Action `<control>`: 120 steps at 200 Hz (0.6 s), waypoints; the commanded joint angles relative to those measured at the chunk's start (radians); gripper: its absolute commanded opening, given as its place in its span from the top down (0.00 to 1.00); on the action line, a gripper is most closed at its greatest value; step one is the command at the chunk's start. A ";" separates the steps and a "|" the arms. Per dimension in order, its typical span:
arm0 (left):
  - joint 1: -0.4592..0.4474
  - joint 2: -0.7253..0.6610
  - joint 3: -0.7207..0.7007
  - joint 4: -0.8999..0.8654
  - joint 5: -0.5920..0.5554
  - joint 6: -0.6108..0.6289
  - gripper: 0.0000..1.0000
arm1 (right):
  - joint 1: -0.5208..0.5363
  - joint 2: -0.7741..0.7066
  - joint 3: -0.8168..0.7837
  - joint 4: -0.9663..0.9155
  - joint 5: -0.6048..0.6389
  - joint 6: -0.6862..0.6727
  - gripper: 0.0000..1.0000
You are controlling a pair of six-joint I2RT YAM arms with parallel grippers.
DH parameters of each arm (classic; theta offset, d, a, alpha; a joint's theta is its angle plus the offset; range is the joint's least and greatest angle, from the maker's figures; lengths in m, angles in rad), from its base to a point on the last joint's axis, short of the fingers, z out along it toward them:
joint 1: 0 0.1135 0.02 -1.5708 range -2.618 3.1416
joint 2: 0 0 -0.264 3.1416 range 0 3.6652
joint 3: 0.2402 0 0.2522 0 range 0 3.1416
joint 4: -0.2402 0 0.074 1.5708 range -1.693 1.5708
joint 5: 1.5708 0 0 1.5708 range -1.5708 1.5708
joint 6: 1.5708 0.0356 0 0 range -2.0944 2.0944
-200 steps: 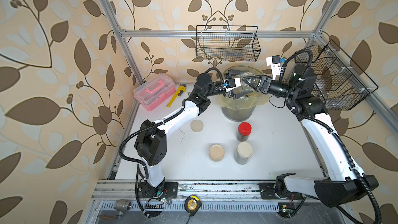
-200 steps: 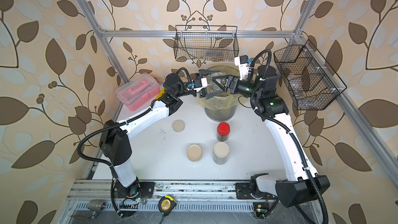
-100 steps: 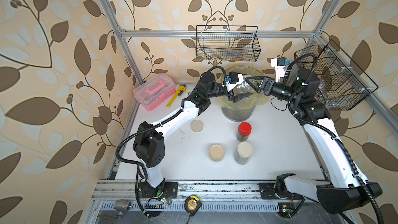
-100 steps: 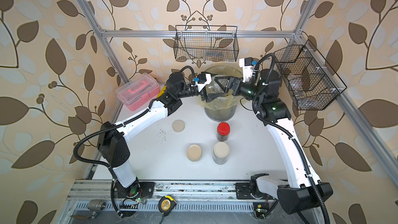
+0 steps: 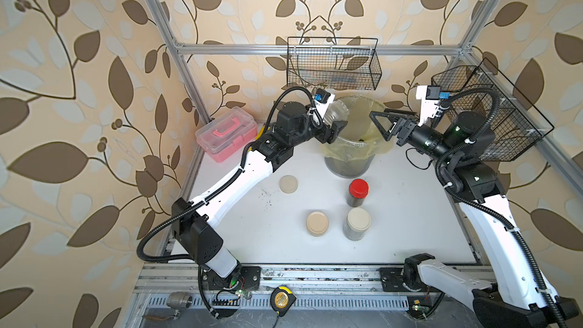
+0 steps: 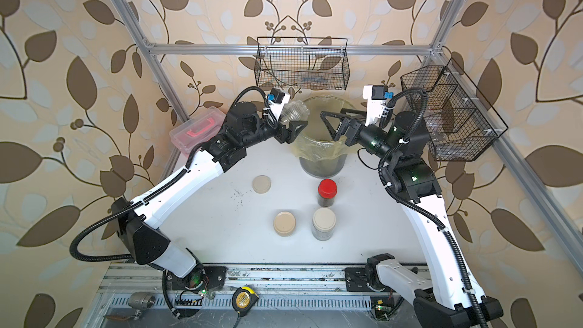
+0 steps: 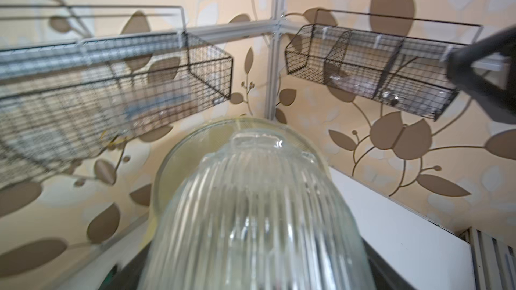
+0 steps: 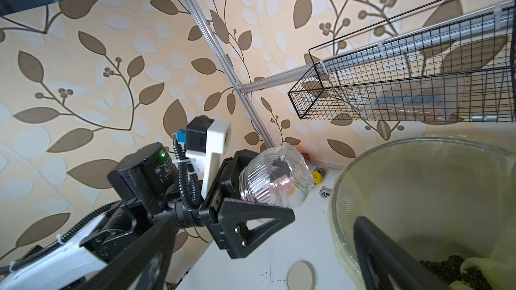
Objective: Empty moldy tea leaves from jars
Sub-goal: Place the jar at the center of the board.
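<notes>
A clear ribbed jar (image 5: pixel 337 111), lidless and seemingly empty, lies tipped in the jaws of the left gripper (image 5: pixel 335 119) beside the rim of the bin (image 5: pixel 347 165), its mouth turned toward the bin. A loose beige lid (image 5: pixel 288 183) lies flat on the surface (image 5: pixel 410 216). Three closed jars stand upright there: the red-lidded jar (image 5: pixel 358 192) nearest the bin with dark contents, a beige-lidded jar (image 5: pixel 356 224) just in front of it, and a lower beige-lidded jar (image 5: pixel 317 223) beside that. Moldy tea leaves (image 8: pixel 452 270), dark crumbly bits, lie in the bin's bottom, with a few specks (image 5: pixel 268 197) on the surface.
</notes>
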 commanded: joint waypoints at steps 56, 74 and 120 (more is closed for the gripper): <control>0.154 -0.041 0.194 -0.869 -0.317 -0.271 0.64 | 0.147 0.088 0.091 -0.240 0.148 -0.259 0.00; 0.213 -0.024 0.164 -0.963 -0.275 -0.283 0.65 | 0.177 0.119 0.113 -0.280 0.155 -0.297 0.00; 0.271 0.096 0.069 -1.113 -0.271 -0.266 0.63 | 0.240 0.164 0.132 -0.340 0.182 -0.348 0.00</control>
